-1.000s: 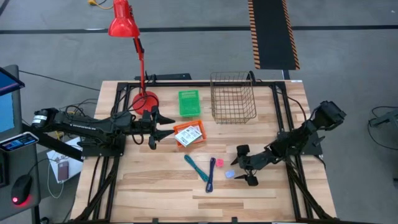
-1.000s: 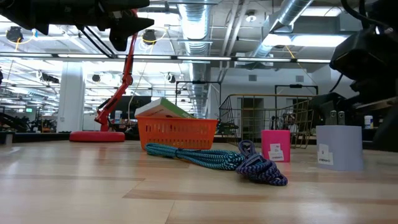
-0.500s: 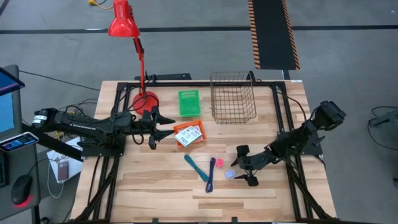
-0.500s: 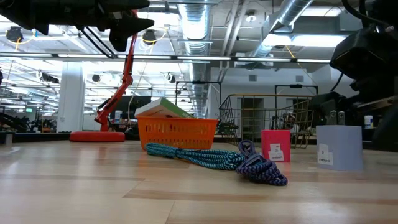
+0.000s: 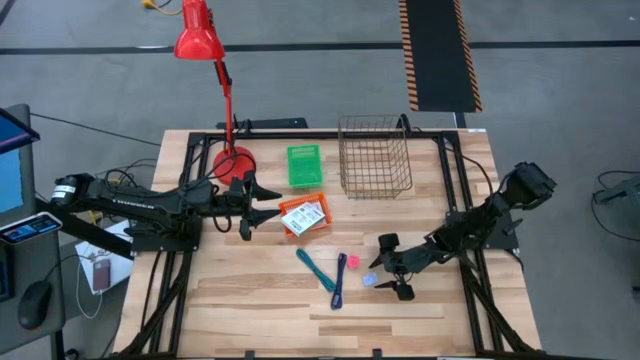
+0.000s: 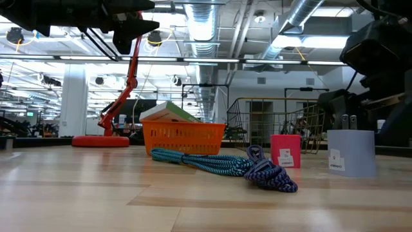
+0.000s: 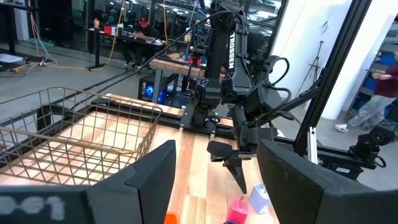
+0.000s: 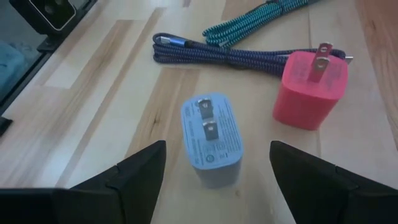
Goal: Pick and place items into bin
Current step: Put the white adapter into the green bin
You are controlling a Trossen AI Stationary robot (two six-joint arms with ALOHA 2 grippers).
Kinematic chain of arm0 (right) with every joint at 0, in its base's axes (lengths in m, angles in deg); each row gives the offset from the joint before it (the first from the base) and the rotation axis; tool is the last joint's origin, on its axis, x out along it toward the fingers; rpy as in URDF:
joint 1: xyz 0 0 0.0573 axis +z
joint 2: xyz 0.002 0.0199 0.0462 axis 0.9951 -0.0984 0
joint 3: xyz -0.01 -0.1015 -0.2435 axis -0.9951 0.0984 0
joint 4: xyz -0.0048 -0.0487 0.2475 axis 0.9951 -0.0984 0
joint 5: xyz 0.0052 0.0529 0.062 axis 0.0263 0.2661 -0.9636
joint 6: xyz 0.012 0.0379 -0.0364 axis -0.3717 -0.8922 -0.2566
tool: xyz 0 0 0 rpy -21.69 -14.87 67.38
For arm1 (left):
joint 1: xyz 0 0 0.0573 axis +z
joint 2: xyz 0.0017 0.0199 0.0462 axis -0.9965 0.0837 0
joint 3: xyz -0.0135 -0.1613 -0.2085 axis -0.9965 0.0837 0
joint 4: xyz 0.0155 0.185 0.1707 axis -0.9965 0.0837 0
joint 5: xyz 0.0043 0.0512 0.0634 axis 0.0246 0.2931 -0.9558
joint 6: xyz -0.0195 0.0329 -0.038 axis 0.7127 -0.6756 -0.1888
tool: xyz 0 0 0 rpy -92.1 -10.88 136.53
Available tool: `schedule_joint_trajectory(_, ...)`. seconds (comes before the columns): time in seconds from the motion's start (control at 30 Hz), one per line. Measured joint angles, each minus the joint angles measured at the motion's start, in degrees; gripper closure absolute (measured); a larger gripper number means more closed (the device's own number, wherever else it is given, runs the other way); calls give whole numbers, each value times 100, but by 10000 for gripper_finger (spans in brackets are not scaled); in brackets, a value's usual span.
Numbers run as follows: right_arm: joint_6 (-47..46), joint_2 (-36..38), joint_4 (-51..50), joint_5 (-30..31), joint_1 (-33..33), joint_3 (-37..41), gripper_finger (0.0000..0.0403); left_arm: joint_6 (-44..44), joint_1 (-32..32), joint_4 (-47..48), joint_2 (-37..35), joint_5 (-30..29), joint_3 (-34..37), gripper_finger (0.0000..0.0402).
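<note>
Both fingers of our right gripper (image 8: 214,171) stand wide, holding nothing, astride the light-blue charger block (image 8: 211,138); we lower squarely, clear of the pink block (image 8: 309,90), then close.

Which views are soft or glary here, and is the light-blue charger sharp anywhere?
Right wrist view: light-blue charger fairly sharp between the blurred fingers, pink charger and the cables behind softer. Low view: near tabletop out of focus, ceiling lights glare. Left wrist view: own fingers blurred, wire basket clear. High view: even light, little shadow.
</note>
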Motion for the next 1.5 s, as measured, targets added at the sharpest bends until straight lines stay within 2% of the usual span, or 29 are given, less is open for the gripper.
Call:
schedule_joint_trajectory(0.23,2,0,-4,2,0,0,123,3,-2,-3,0,1,0,189)
schedule_joint_trajectory(0.4,4,0,-8,0,0,0,142,3,-2,-5,0,0,0,189)
schedule_joint_trajectory(0.57,12,0,-8,0,0,0,189,3,-2,-5,0,0,0,189)
schedule_joint_trajectory(0.87,11,2,3,-11,0,0,301,3,-2,-7,0,2,0,189)
schedule_joint_trajectory(1.07,8,2,1,-28,0,0,301,96,-2,-9,0,2,0,189)
schedule_joint_trajectory(1.23,6,2,-4,-20,0,0,284,156,-2,-9,0,1,0,189)
schedule_joint_trajectory(1.5,10,2,-1,-20,0,0,301,157,-2,-12,0,0,0,189)
